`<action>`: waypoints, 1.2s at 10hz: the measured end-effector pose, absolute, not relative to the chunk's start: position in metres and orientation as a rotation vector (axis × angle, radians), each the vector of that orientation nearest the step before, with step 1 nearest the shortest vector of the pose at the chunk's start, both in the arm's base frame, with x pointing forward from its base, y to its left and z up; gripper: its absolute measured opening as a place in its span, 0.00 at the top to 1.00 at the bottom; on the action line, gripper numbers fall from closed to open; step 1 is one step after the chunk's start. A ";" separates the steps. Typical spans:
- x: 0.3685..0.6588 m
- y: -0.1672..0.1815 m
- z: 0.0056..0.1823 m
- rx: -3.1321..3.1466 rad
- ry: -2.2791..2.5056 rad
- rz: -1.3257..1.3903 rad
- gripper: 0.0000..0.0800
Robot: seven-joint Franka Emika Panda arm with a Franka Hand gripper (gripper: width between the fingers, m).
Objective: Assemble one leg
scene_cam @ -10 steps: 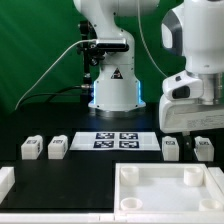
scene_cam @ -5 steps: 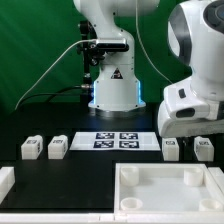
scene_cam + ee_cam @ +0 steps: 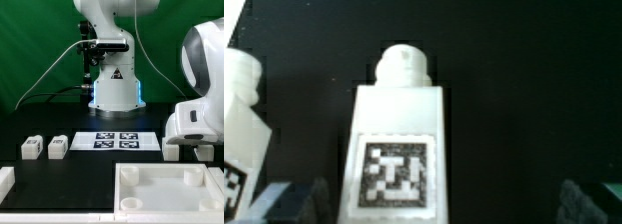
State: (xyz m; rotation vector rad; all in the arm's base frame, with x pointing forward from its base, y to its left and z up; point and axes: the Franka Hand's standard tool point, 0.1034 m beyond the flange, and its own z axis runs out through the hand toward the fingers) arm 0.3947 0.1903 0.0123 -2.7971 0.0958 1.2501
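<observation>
In the wrist view a leg (image 3: 399, 130), a white block with a round peg and a black-and-white tag, lies between my open gripper's (image 3: 441, 203) dark fingertips (image 3: 295, 200), closer to one of them and touching neither. A second leg (image 3: 239, 110) lies beside it at the picture's edge. In the exterior view my gripper's white hand (image 3: 195, 128) is low over the table at the exterior view's right and hides my fingers and the tops of those two legs. Two more legs (image 3: 30, 148) (image 3: 57, 148) lie at the exterior view's left.
The marker board (image 3: 118, 140) lies mid-table in front of the robot base (image 3: 112, 88). The large white tray-like piece (image 3: 128, 176) sits at the front, close below my hand. A white part (image 3: 5, 180) shows at the exterior view's left edge.
My arm has come down and a little to the exterior view's right; the hand now covers the tops of the two right-hand legs that showed before.
</observation>
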 end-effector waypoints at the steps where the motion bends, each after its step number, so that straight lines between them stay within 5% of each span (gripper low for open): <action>1: 0.389 0.191 0.010 -2.797 0.093 1.259 0.19; 5: 0.377 0.194 0.005 -2.800 0.076 1.281 0.19; 6: 0.377 0.194 0.005 -2.800 0.077 1.282 0.31; 7: 0.377 0.194 0.005 -2.800 0.077 1.282 0.31; 8: 0.377 0.194 0.005 -2.800 0.077 1.282 0.55; 9: 0.377 0.194 0.005 -2.799 0.077 1.283 0.64; 12: 0.377 0.194 0.005 -2.799 0.077 1.283 0.64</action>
